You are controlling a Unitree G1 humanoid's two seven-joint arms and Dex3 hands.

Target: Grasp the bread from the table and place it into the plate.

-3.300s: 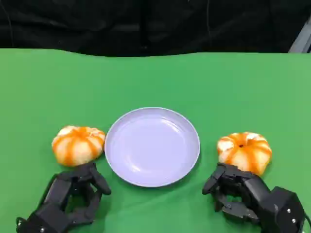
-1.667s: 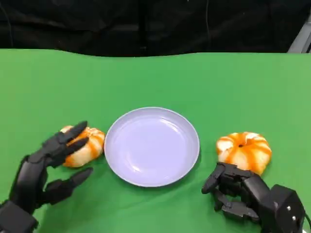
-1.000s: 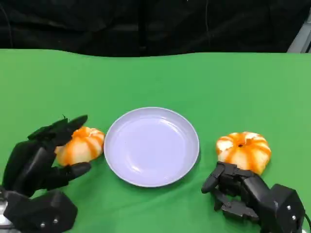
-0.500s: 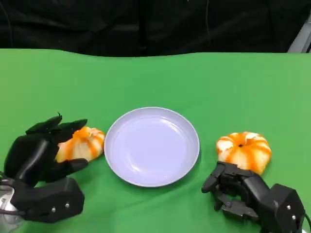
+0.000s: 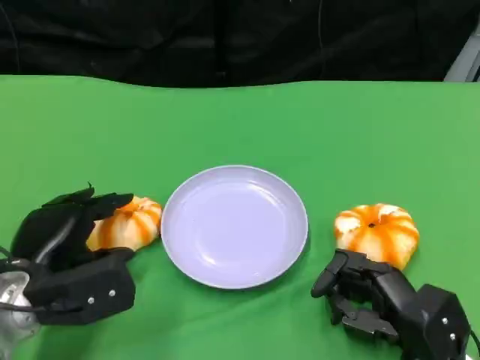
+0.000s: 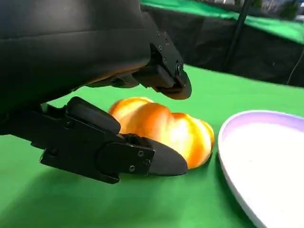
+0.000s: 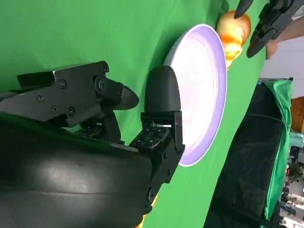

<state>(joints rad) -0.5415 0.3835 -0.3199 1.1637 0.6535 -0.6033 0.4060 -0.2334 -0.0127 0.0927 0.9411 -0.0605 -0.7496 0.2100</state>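
Note:
Two orange-striped bread buns lie on the green table, one on each side of a lavender plate (image 5: 234, 225). My left hand (image 5: 71, 255) is cupped around the left bun (image 5: 127, 223). Its fingers (image 5: 94, 202) arch over the bun and its thumb lies along the near side. The left wrist view shows this bun (image 6: 166, 130) between fingers and thumb, a small gap still above it, resting on the table beside the plate (image 6: 266, 156). My right hand (image 5: 375, 300) sits with fingers curled in, holding nothing, just in front of the right bun (image 5: 377, 232).
A black backdrop (image 5: 240, 37) hangs behind the table's far edge. Bare green cloth stretches beyond the plate. The right wrist view shows my right hand (image 7: 118, 123), the plate (image 7: 199, 80) and, past it, the left bun (image 7: 232, 28) under the left hand's fingertips (image 7: 268, 21).
My left hand rose from the table's front, opened, and moved around the left bun, its fingers lowering closer over it. The right hand and both buns have stayed put.

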